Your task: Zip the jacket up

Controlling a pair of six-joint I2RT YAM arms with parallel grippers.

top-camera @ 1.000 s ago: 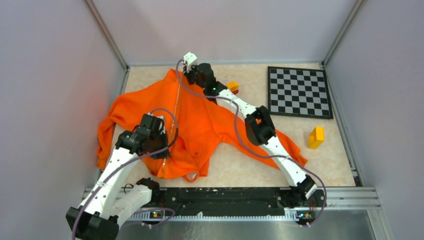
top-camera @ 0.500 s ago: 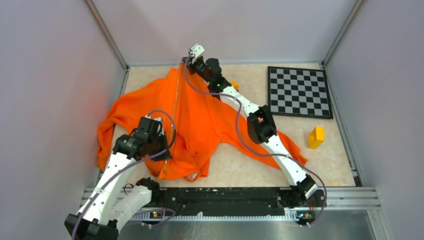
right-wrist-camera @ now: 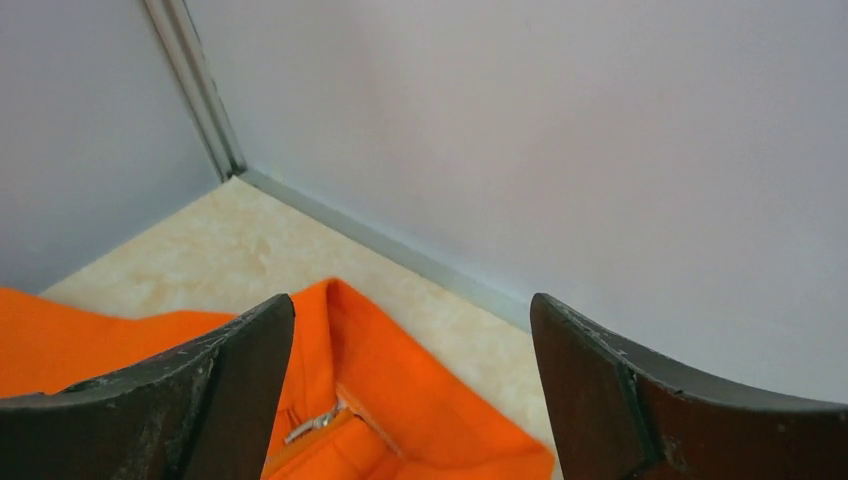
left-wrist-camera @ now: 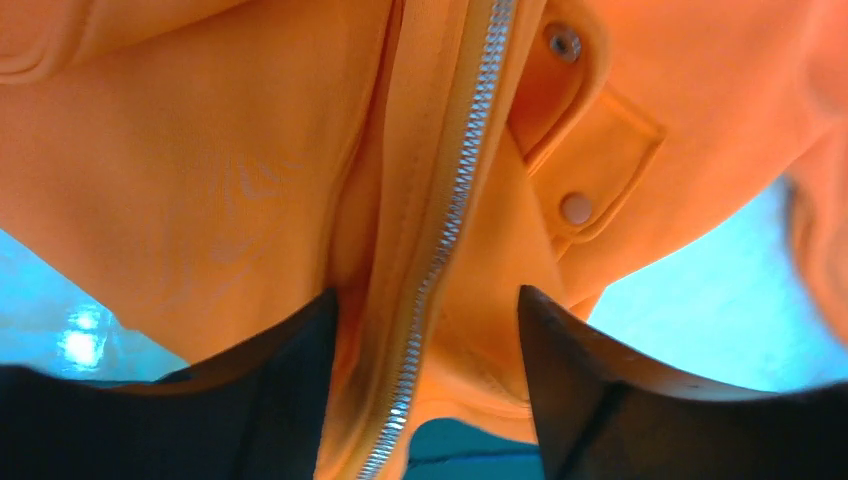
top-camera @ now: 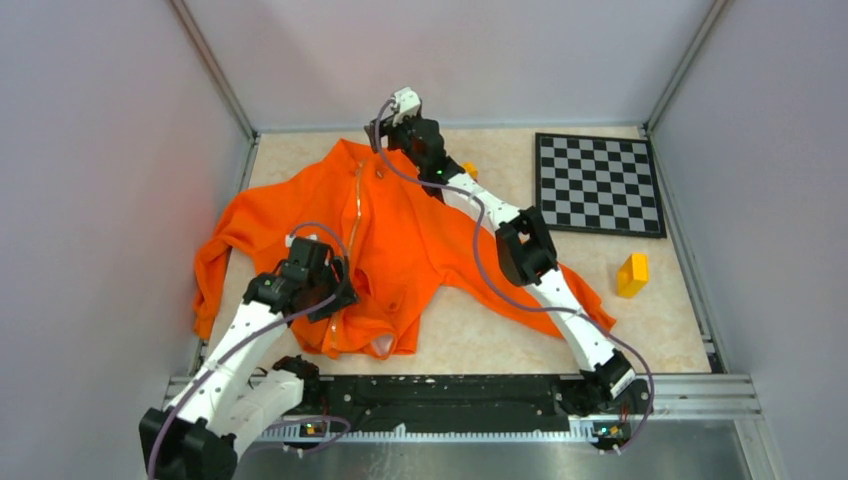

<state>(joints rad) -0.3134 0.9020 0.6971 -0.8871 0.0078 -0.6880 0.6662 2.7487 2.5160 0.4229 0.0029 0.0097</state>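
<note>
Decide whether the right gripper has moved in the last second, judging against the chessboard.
Yes. The right gripper has shifted rightward, toward the chessboard, and nearer the far wall, away from the jacket collar.

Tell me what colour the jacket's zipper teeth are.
Silver; the zipper teeth show best in the left wrist view.

No readable text or markings anywhere.
</note>
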